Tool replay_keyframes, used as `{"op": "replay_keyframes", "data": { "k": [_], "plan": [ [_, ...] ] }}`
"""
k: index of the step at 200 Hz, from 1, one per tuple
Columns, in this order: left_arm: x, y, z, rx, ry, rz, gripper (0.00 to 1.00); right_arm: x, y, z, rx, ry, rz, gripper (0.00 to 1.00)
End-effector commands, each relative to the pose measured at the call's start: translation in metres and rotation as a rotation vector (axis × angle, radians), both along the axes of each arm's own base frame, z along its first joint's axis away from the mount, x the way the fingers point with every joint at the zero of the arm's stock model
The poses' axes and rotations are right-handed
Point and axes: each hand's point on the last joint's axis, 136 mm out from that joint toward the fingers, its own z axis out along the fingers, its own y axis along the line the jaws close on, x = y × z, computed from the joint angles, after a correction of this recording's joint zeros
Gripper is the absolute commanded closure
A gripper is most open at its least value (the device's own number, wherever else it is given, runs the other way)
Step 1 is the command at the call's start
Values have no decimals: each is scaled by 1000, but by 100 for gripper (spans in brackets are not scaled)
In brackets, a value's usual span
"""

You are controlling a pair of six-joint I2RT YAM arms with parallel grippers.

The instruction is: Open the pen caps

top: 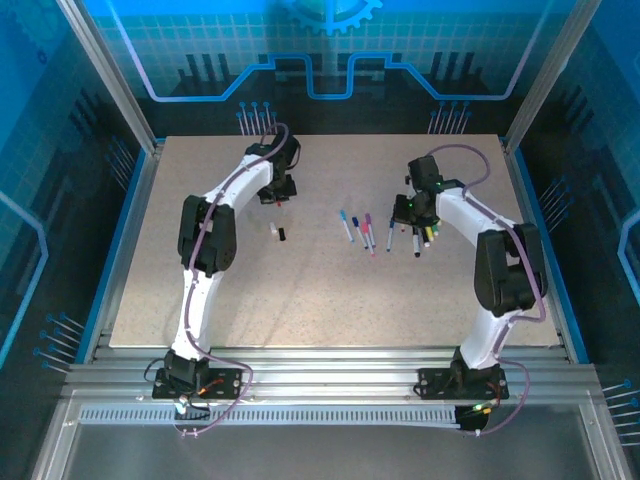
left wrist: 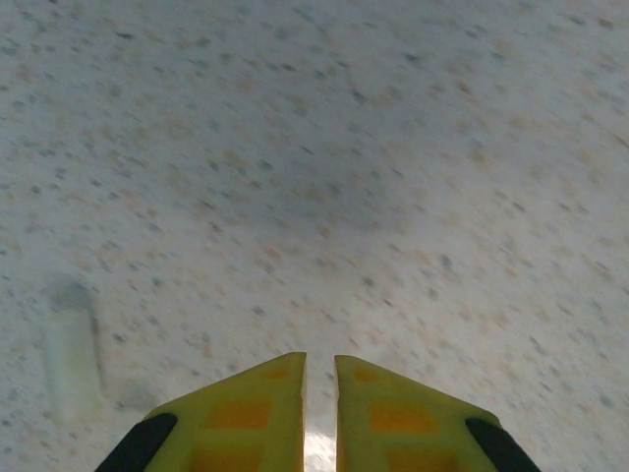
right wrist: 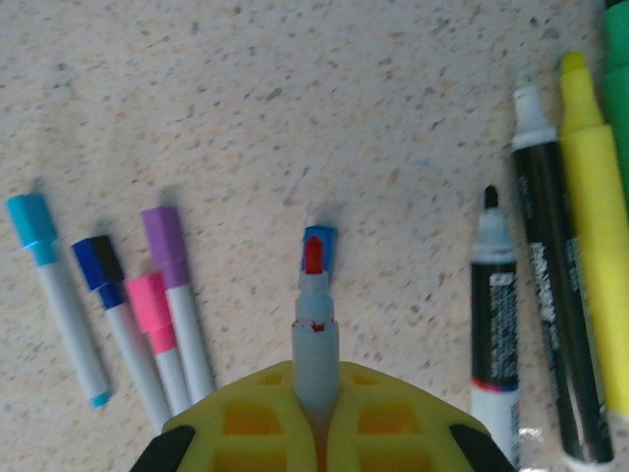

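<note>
Overhead, I look down from behind the arm bases (top: 200, 378) onto the whole surface (top: 330, 290). Both wrist cameras skim it closely past yellow fingers (left wrist: 246, 413); the right shares the pens (right wrist: 185, 315).

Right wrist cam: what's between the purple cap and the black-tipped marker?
In the right wrist view: the red-tipped pen in the right gripper, and what looks like a blue cap just past its tip.

Coloured pen caps (top: 343, 214) on scattered pens (top: 350, 233)

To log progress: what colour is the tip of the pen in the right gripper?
Red tip, clearest in the right wrist view.
</note>
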Motion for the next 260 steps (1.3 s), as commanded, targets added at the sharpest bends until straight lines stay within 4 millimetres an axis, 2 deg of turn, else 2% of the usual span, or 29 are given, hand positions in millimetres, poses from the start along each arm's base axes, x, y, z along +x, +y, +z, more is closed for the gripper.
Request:
{"op": "replay_keyframes", "data": {
  "k": [1,19,68,100,140,167,187,232,260],
  "plan": [
    [-1,26,-6,12,52,25,100,2,-10,-11,-48,51,1,100],
    [3,34,-11,-6,62,37,100,2,-13,-16,-72,78,1,100],
    [9,35,-14,-25,67,25,82,-12,-23,-32,-130,152,-7,97],
    [12,32,-16,-43,65,24,78,-22,-25,-45,-139,194,-15,93],
    [12,31,-19,-57,74,28,78,-31,-33,-53,-182,231,-33,91],
    [13,30,-14,-64,62,30,77,-36,-38,-54,-213,248,-34,85],
    [13,28,-8,-76,49,31,77,-38,-38,-55,-222,257,-27,77],
    [14,22,7,-111,16,28,77,-41,-40,-57,-240,275,-25,75],
    [11,13,24,-118,-19,11,77,-40,-37,-46,-233,238,-28,76]
  ]
}}
